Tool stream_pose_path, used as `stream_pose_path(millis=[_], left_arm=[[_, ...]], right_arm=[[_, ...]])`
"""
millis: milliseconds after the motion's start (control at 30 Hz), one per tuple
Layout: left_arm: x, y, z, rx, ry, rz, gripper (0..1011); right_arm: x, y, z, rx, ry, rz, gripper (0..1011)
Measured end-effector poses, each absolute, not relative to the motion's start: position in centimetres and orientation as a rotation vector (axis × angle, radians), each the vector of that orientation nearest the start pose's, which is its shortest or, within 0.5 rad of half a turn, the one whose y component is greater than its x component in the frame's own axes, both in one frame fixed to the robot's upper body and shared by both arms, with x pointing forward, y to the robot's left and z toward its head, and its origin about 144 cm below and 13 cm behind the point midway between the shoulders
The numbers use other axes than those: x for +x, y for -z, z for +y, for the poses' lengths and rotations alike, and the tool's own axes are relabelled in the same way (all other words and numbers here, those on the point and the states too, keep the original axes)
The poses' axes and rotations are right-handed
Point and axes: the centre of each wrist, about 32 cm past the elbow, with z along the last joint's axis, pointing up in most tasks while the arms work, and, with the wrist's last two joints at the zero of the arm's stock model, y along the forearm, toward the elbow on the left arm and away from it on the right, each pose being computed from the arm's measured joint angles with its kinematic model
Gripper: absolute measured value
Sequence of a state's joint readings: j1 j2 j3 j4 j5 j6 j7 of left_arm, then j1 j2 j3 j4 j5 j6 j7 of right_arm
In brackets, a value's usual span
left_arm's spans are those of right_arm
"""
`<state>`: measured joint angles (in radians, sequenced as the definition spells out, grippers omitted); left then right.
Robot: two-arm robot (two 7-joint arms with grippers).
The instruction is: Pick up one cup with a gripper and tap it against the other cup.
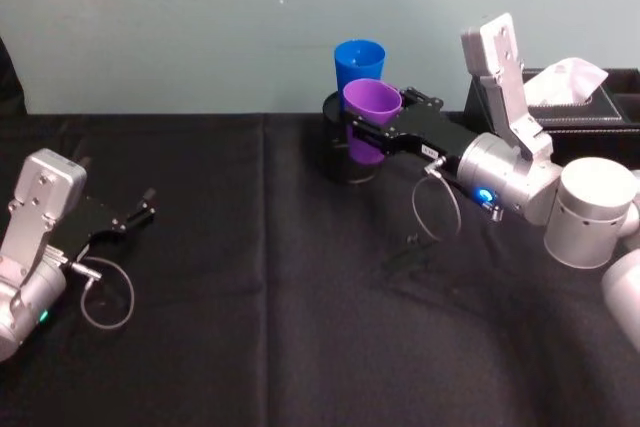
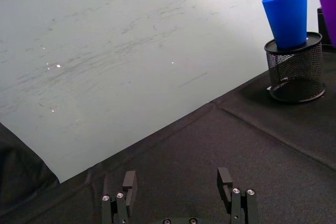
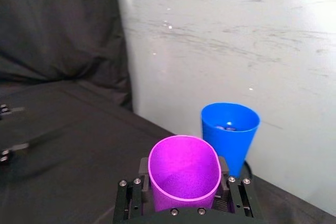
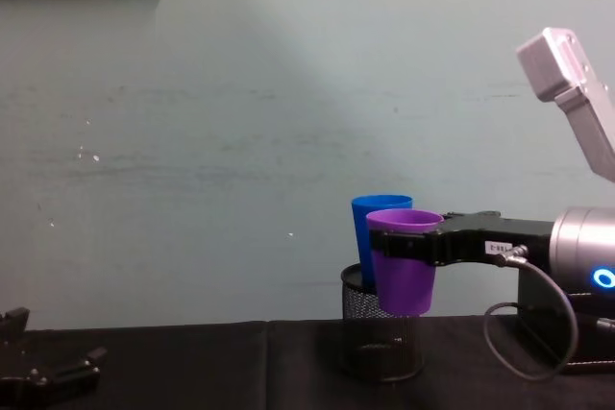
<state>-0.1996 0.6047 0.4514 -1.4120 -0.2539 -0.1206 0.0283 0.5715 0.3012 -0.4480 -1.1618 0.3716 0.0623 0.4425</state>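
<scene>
My right gripper [image 1: 375, 119] is shut on the purple cup [image 1: 371, 107] and holds it upright above the black table. The blue cup [image 1: 359, 62] stands just behind it, seated in a black wire-mesh pen holder [image 2: 294, 69]. In the chest view the purple cup [image 4: 404, 271] hangs in front of the blue cup [image 4: 370, 232], clear of the cloth. The left wrist view shows a narrow gap between the blue cup [image 2: 287, 17] and the purple cup [image 2: 328, 9]. From the right wrist, the purple cup [image 3: 184, 174] sits between the fingers, with the blue cup [image 3: 230, 129] close beyond. My left gripper [image 1: 140, 209] rests open at the table's left.
A black tissue box [image 1: 590, 102] with white tissue stands at the back right, behind my right arm. A pale wall runs close behind the cups. Black cloth [image 1: 260, 297] covers the table between the two arms.
</scene>
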Motion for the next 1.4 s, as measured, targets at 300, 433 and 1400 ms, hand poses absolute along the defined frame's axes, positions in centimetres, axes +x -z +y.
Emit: stream_pose_path(millis=[300,433,1400], left_arm=[[48.9,-114.0,31.0,0.305,-1.248,-0.285,1000],[48.9,-114.0,31.0,0.304,-1.248,-0.285,1000],[48.9,-114.0,31.0,0.304,-1.248,-0.285,1000]], right_arm=[[60.7,-120.8,-22.4,-0.092,0.920,-0.046,731],[61.1,-120.7,-22.2,-0.089,0.928,-0.044,731],[63.5,-121.5,-22.0,-0.054,0.946,-0.032,731]])
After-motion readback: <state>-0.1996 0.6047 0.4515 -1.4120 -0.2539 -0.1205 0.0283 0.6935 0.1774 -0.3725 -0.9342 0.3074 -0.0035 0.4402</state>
